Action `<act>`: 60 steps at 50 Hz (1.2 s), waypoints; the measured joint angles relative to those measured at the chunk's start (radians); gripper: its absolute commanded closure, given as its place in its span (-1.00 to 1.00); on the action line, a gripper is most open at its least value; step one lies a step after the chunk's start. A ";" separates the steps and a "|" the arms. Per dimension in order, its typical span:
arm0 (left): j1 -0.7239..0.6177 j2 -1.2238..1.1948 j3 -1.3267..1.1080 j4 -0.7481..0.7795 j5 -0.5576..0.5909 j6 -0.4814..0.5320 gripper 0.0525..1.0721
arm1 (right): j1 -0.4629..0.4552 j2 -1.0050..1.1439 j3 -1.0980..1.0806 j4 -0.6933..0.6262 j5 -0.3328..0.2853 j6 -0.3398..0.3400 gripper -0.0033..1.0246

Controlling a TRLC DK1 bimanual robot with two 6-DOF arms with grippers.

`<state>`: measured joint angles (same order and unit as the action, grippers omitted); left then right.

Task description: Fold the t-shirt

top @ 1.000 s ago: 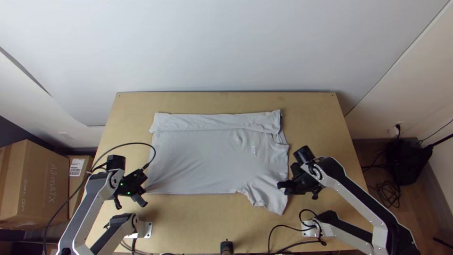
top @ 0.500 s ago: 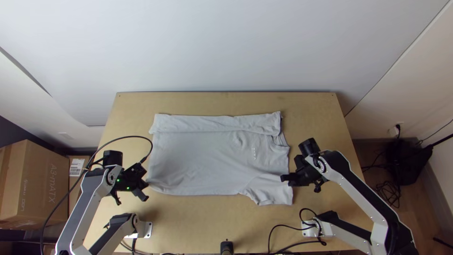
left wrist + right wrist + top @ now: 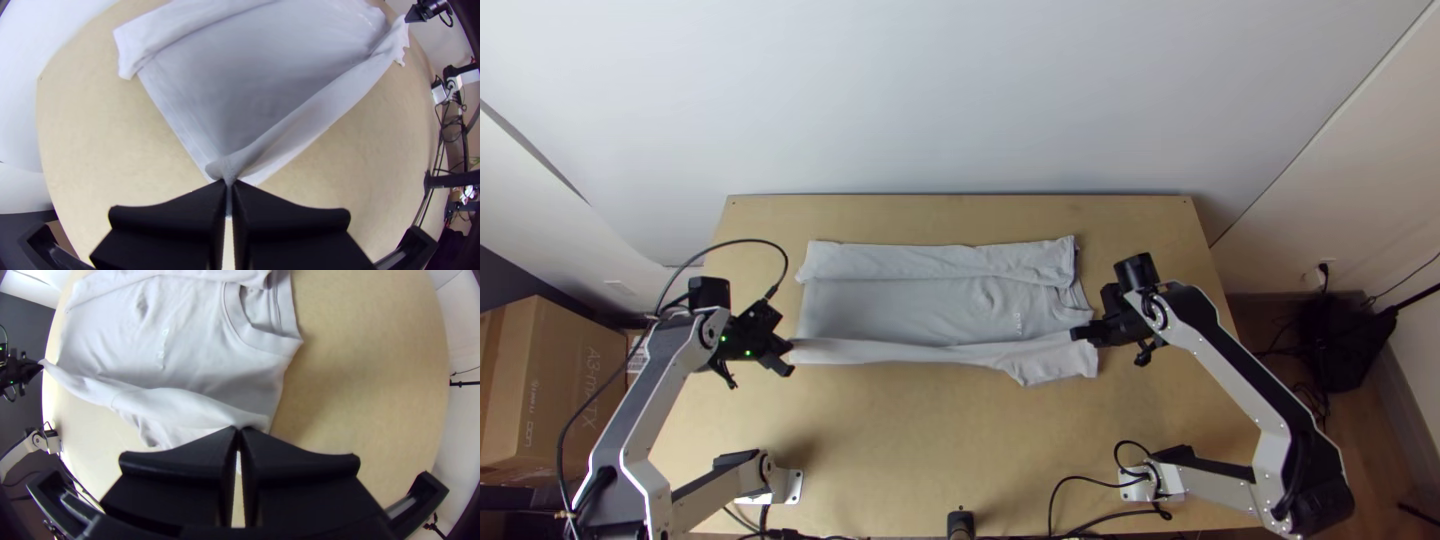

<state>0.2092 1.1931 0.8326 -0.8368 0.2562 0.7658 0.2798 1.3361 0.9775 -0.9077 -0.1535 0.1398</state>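
we observe the left pincer [image 3: 786,354] clenched on the hem end of the t-shirt [image 3: 900,310], at its near side, and the right pincer [image 3: 1080,333] clenched on that same side at the shoulder end. between the two, we note the near side turned up in a narrow band [image 3: 910,352]. beyond both, we find the far side folded inward as a long strip [image 3: 930,262]. we locate the collar [image 3: 267,341] just beyond the right pincer, above the wooden table [image 3: 900,440].
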 measured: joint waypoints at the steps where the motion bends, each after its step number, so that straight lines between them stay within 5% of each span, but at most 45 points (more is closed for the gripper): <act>1: 0.002 0.013 0.012 0.009 0.003 0.000 0.95 | 0.000 0.013 0.012 0.005 0.001 0.000 0.95; 53: -0.021 0.673 0.625 0.167 0.058 -0.169 0.95 | -0.060 0.792 0.851 0.040 0.023 0.010 0.94; 56: -0.027 0.681 0.625 0.182 0.058 -0.185 0.49 | -0.060 0.824 0.880 0.040 0.034 0.017 0.84; 60: -0.031 0.687 0.625 0.199 0.058 -0.210 -0.47 | -0.060 0.850 0.898 0.040 0.054 0.026 0.22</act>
<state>0.1783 1.8797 1.4578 -0.6380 0.3141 0.5556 0.2203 2.1864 1.8755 -0.8677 -0.0998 0.1661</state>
